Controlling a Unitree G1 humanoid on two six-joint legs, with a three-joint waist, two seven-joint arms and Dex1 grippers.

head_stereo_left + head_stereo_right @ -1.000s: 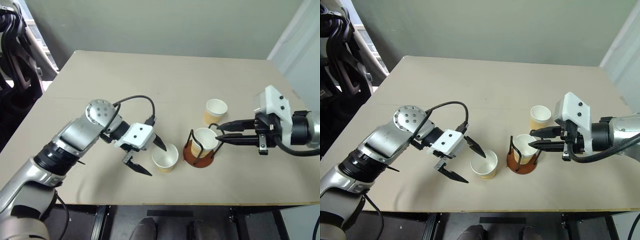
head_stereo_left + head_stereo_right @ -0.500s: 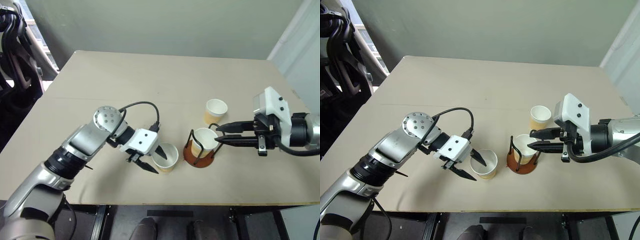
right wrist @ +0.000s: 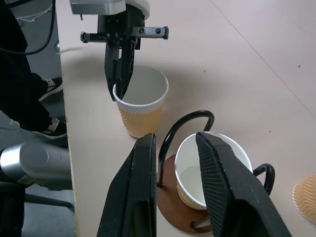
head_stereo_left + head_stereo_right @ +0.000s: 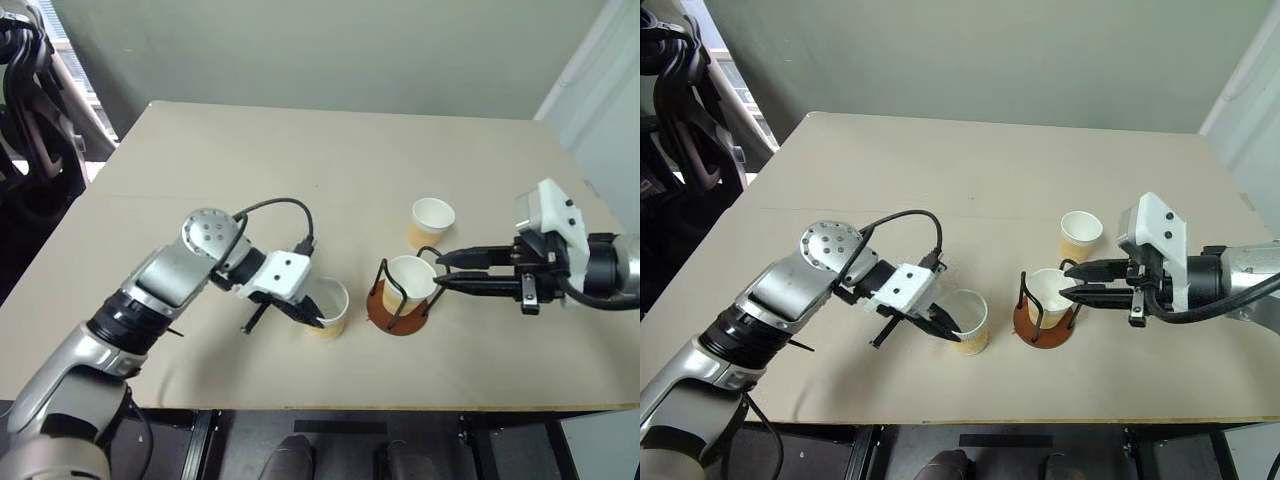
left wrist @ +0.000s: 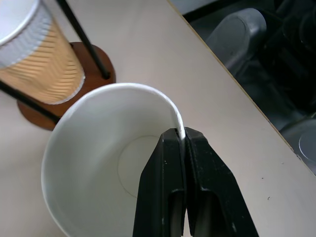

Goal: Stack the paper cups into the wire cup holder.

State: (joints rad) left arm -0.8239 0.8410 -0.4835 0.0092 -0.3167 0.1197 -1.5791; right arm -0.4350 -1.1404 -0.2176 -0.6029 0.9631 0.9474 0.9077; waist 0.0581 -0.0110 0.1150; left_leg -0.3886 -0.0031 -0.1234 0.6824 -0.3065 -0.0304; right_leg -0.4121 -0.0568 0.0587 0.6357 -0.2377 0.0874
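My left gripper [image 4: 318,322] is shut on the near rim of a tan paper cup [image 4: 330,305] standing near the table's front middle; one finger is inside the wall and one outside [image 5: 181,136]. To its right stands the wire cup holder [image 4: 385,312], a brown disc with black wire arches, holding a second cup [image 4: 412,278]. My right gripper [image 4: 438,272] reaches in from the right with its fingers slightly parted at that cup's rim and a wire arch [image 3: 170,138], gripping nothing that I can see. A third cup [image 4: 432,220] stands upright just behind the holder.
The beige table [image 4: 300,150] stretches wide behind the cups. Its front edge runs close below the held cup and the holder. A dark chair [image 4: 30,120] stands off the table's left side.
My left gripper, open beside the cup a second ago, slid onto its rim and shut on it. The right gripper and the holder stayed put.
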